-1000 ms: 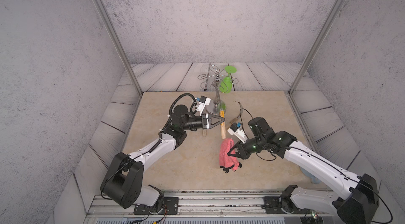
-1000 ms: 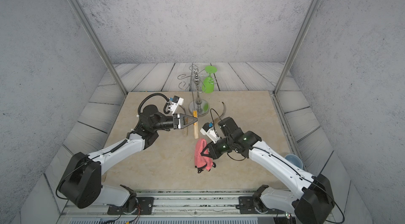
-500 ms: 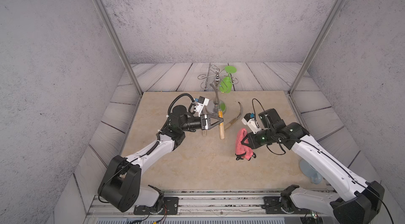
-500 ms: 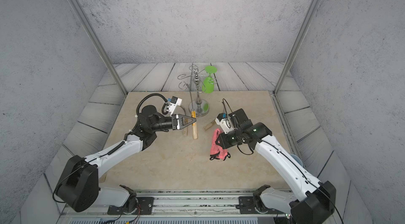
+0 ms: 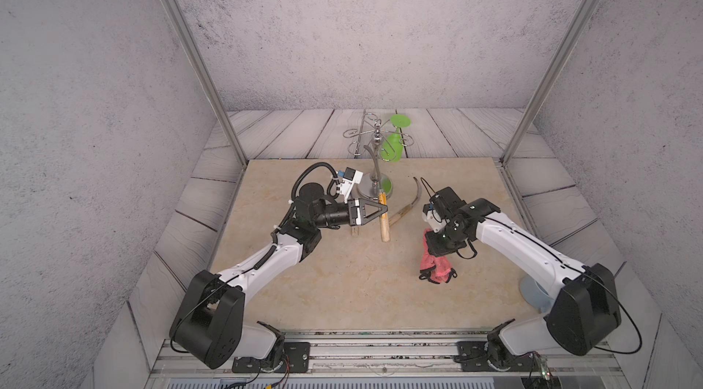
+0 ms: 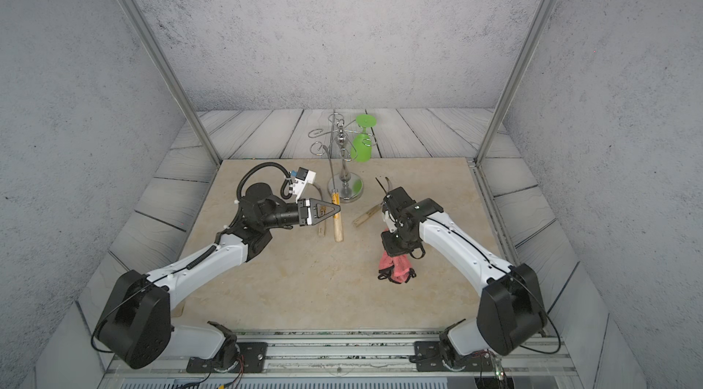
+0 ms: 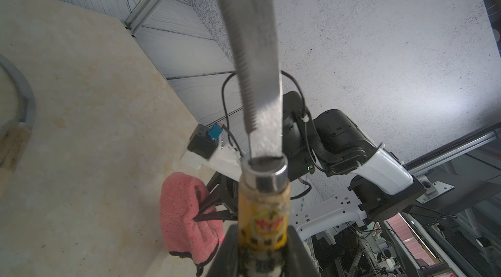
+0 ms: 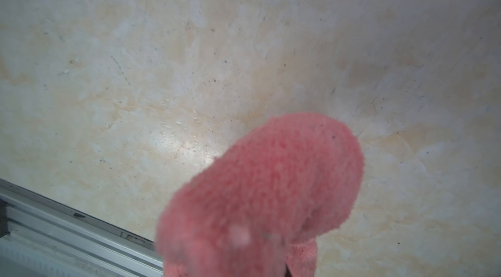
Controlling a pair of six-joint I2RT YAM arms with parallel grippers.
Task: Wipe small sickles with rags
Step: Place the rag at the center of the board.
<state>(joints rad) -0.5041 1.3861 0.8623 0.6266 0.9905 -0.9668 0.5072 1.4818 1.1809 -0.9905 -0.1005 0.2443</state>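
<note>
Sickle (image 5: 384,227) is clamped by its labelled handle in our left jaws, blade raised; right jaws pinch the pink rag (image 5: 434,262) nearby. We fear terry snagging the serrated edge, twisting it loose

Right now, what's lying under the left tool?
A second sickle lies there: its handle end pokes out beneath the left tool, which grips the labelled sickle, and part of its blade shows. Its middle is covered.

White arms (image 5: 262,259), black joints (image 5: 207,320), triangular black fingers (image 5: 371,203) (looped black cables (image 5: 303,176)).
</note>
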